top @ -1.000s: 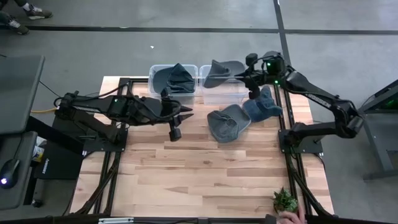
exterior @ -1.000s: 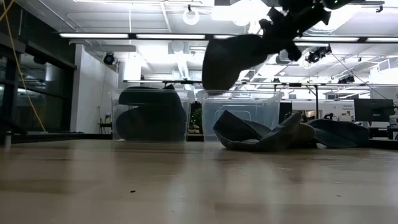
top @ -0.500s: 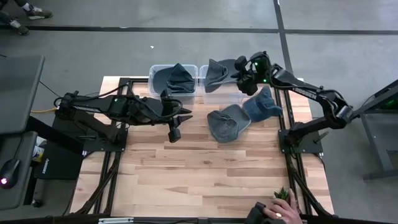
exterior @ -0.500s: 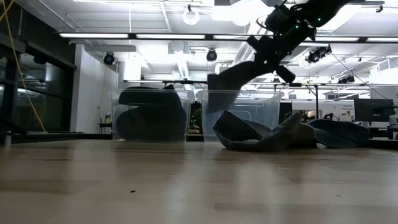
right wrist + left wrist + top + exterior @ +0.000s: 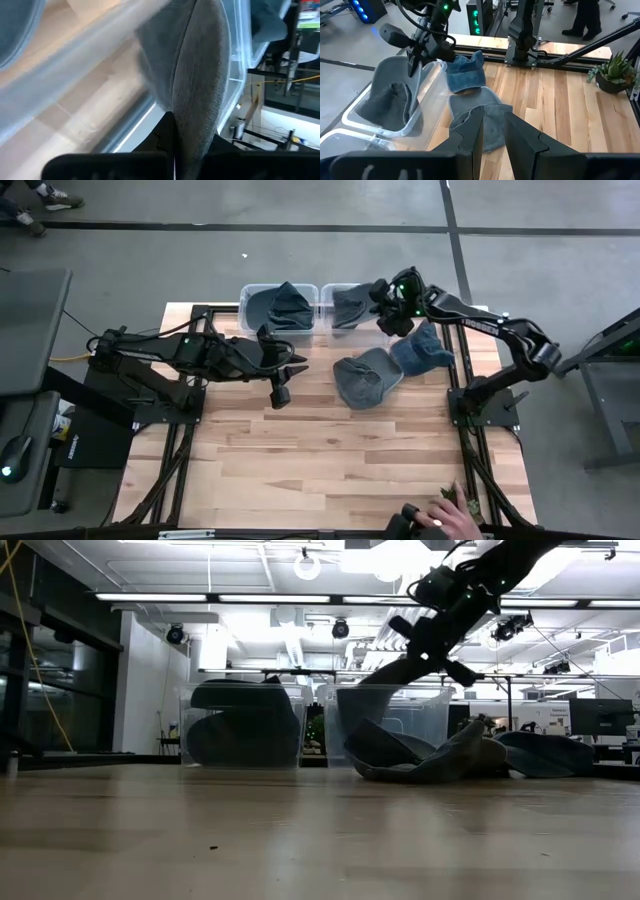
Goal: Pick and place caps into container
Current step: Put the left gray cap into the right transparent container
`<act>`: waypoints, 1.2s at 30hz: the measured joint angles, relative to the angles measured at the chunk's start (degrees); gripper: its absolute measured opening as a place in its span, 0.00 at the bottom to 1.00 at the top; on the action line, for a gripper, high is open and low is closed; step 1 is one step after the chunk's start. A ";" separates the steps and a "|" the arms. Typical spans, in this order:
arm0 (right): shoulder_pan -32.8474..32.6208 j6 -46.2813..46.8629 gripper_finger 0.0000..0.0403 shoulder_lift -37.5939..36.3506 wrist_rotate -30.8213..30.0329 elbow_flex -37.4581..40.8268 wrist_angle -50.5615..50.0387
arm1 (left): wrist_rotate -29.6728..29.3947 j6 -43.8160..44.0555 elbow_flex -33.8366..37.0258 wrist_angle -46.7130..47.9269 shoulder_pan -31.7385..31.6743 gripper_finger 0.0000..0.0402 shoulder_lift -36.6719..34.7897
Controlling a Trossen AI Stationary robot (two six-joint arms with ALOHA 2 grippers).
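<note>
Cap [image 5: 350, 306] hangs pinched in my right gripper [image 5: 383, 302], half inside the right bin [image 5: 355, 332]. Next I'd spread the jaws to drop it. Left gripper [image 5: 287, 375] waits mid-table, jaws slightly apart.

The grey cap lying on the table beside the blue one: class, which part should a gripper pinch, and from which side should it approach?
Probably the raised fold of the grey cap, taken from straight above. The fabric lies crumpled on the table, so its ridge gives two fingers something to close on. The blue cap touches its right side, which crowds a sideways approach there.
</note>
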State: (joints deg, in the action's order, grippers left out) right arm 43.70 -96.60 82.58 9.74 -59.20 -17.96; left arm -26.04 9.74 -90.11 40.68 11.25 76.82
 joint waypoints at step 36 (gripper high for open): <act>4.73 24.62 0.51 -0.06 -14.14 0.00 -0.66 | -0.04 0.04 0.00 0.00 0.00 0.18 0.00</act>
State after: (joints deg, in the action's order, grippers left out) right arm 48.43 -71.99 82.52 -4.40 -59.20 -18.62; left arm -26.09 9.78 -90.11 40.69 11.25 76.82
